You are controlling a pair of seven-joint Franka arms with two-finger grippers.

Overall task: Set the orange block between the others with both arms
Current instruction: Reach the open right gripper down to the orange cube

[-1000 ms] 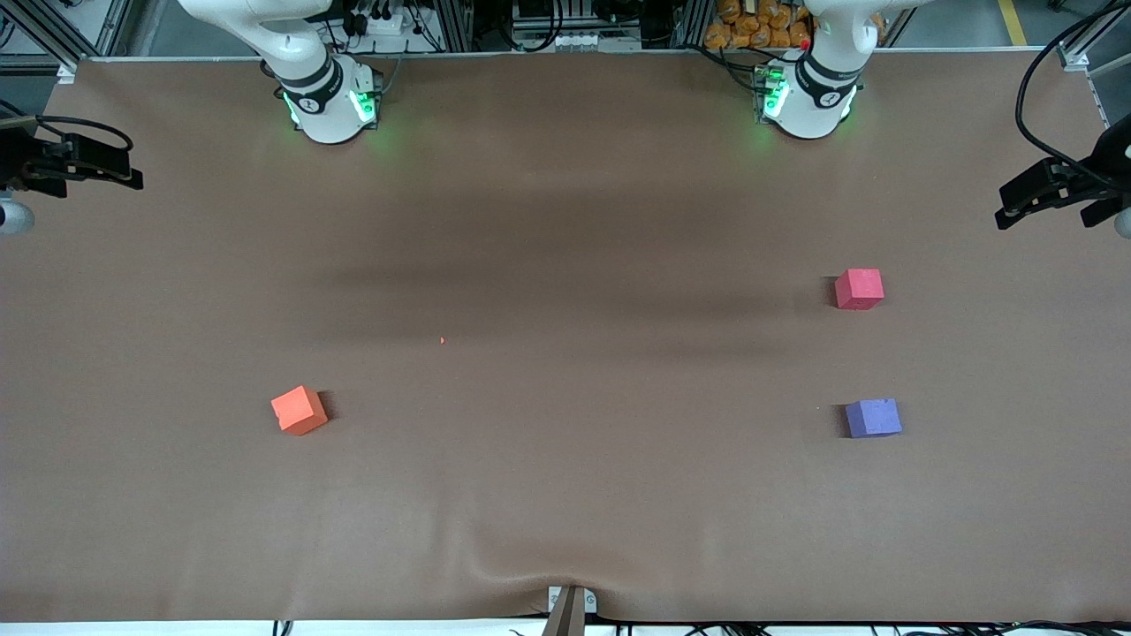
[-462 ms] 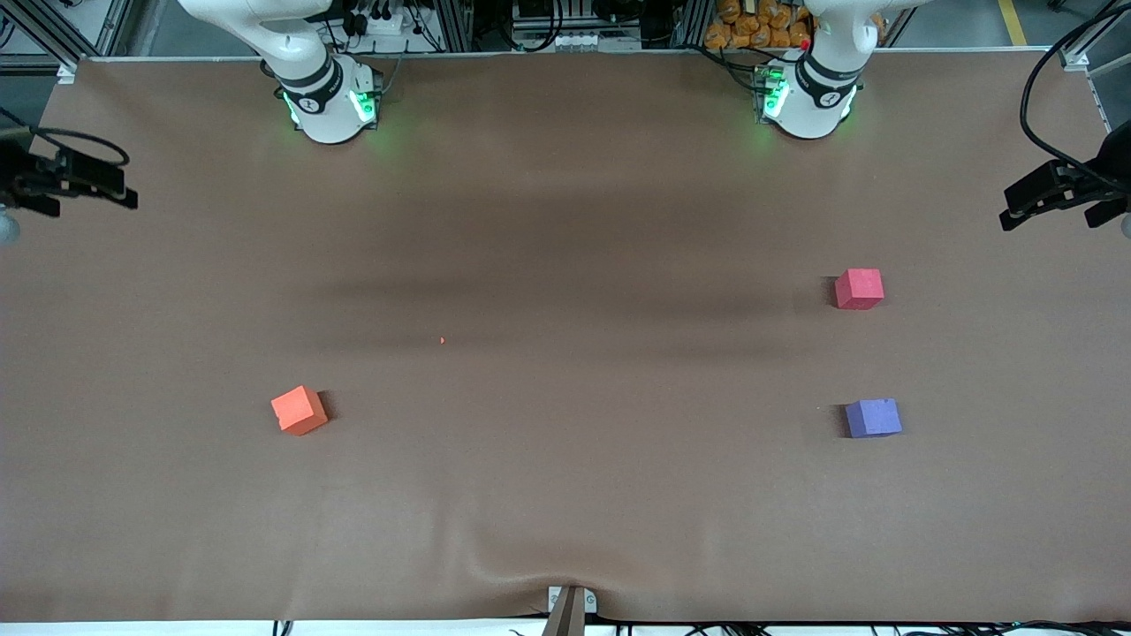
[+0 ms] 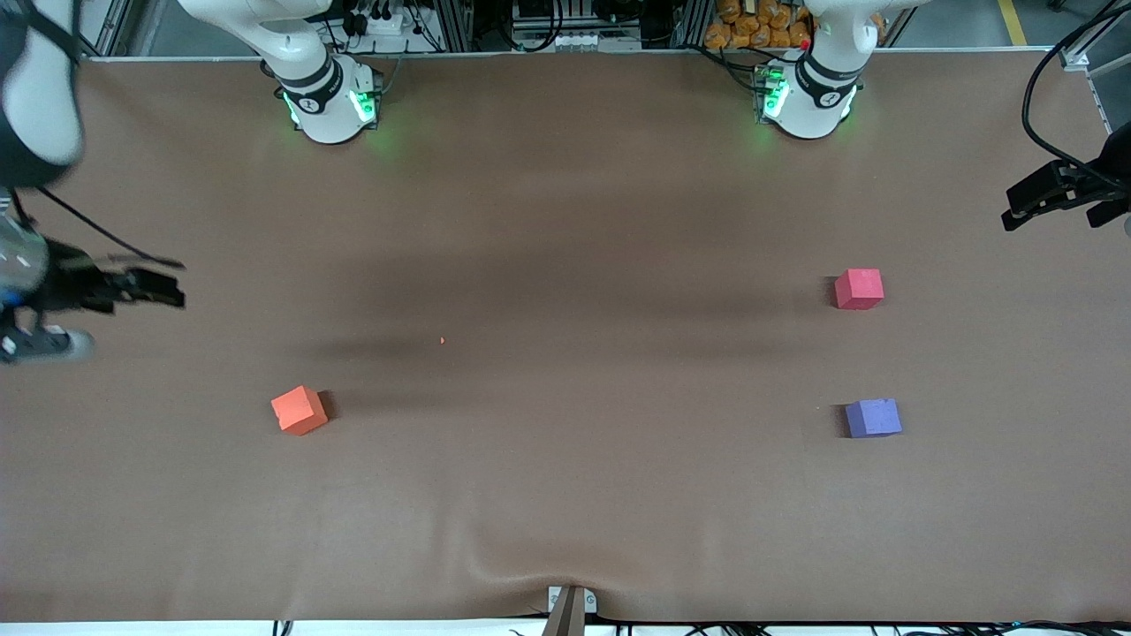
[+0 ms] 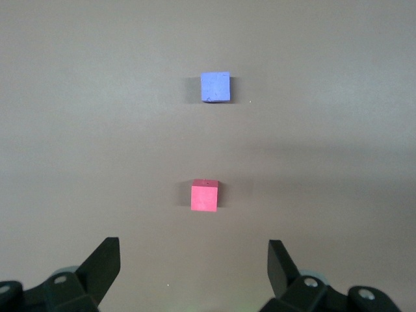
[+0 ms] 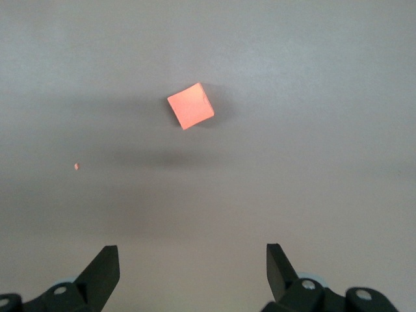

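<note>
The orange block [image 3: 299, 410] [image 5: 190, 105] lies alone on the brown table toward the right arm's end. The others, a red-pink cube [image 3: 859, 289] [image 4: 204, 195] and a purple cube [image 3: 873, 418] [image 4: 215, 86], sit apart toward the left arm's end, with the purple one nearer the front camera. My right gripper [image 3: 175, 292] [image 5: 192, 250] hangs open and empty over the table's edge at the right arm's end, short of the orange block. My left gripper [image 3: 1009, 207] [image 4: 194, 244] is open and empty over the table's edge at the left arm's end.
A tiny orange crumb [image 3: 442, 340] [image 5: 77, 166] lies on the brown table cover [image 3: 565, 495] near the middle. The cover is wrinkled at the front edge by a small bracket [image 3: 570, 605]. Both arm bases [image 3: 331, 102] [image 3: 808, 97] stand along the back edge.
The right arm has swung in over the table, carrying its gripper closer to the orange block. The left gripper has barely shifted. The three cubes have not moved.
</note>
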